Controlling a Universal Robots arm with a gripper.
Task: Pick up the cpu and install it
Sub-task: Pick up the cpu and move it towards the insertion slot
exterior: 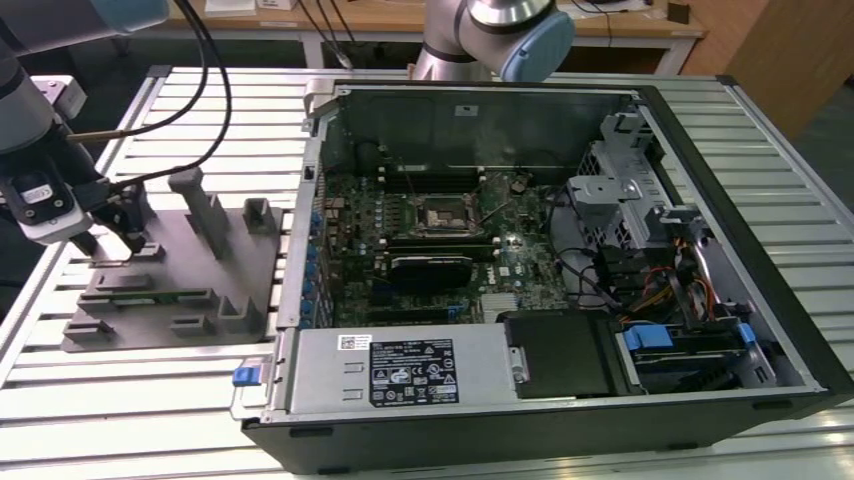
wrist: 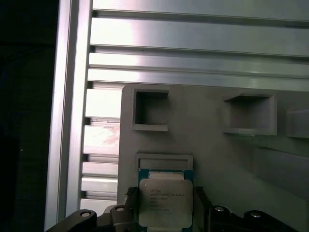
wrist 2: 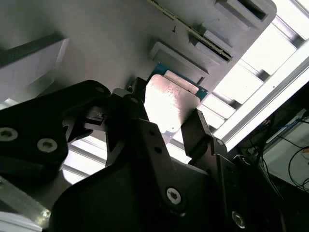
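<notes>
The cpu is a flat square chip with a shiny silver top and a thin green rim. It lies at a shallow pocket of the grey moulded tray, near the tray's edge. In both wrist views my gripper has one dark finger against each side of the chip, so it is shut on it. The second wrist view has the cpu glaring bright between the gripper fingers. In the exterior view the gripper hangs low over the tray at the exterior view's left. The dark square socket sits on the motherboard.
An open computer case lies to the exterior view's right of the tray, with drive cages, cables and a power supply inside. Upright grey posts rise from the tray near the gripper. Everything rests on a slatted aluminium table.
</notes>
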